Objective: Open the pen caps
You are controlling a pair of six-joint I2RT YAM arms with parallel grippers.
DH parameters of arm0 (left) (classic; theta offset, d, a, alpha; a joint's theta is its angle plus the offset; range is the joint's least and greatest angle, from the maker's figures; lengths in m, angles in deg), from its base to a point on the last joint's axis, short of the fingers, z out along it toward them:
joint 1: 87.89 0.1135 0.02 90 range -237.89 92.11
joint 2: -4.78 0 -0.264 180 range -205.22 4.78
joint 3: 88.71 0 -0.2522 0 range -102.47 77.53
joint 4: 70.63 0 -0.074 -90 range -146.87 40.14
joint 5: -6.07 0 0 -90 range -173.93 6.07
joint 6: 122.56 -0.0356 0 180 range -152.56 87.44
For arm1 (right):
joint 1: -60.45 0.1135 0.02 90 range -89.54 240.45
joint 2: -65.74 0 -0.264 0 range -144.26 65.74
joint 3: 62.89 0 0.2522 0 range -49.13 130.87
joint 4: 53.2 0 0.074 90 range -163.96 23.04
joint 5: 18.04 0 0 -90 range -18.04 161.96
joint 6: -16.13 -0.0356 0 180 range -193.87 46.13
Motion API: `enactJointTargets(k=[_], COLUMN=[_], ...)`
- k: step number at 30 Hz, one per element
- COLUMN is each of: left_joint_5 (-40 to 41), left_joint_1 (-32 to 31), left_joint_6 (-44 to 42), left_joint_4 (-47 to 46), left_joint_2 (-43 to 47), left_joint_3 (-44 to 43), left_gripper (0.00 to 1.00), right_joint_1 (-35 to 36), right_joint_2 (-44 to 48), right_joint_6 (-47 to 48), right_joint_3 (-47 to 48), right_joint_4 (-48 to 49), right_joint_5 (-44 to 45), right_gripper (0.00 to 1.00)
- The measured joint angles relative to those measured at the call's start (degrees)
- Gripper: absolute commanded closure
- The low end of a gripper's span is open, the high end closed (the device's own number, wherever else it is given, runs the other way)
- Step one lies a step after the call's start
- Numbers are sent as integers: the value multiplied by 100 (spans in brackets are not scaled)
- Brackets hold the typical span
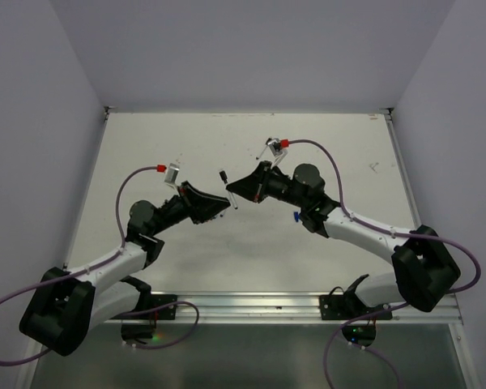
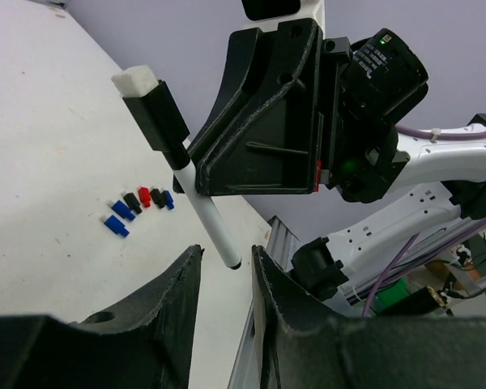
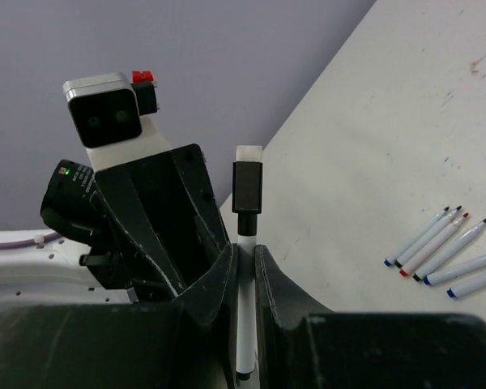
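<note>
My right gripper is shut on the white barrel of a pen and holds it above the table. The pen's black cap, with a white end piece, sticks out past the fingertips. My left gripper is open; the pen's bare tail end hangs just in front of the gap between its fingertips, touching neither. The same black cap shows in the left wrist view, above and away from my left fingers. Several loose pen caps, blue, black and red, lie together on the table.
Several uncapped pens lie side by side on the white table. A blue cap shows beside the right arm. The metal rail runs along the table's near edge.
</note>
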Motion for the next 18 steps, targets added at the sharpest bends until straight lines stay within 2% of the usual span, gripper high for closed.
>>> enactJointTargets(k=[13,18], left_joint_5=[98,114], left_joint_1=[-350,-426], left_joint_6=[269,382], left_joint_4=[-490,-656], left_joint_2=[-544,-737], left_joint_3=[-87,-153], left_gripper=[65,68], right_joint_1=[160,210], right_joint_2=[2,2], right_joint_6=[-229,-286], right_joint_3=[-122,-203], right_joint_4=[404,560], right_joint_5=[63,127], right_gripper=[100,100])
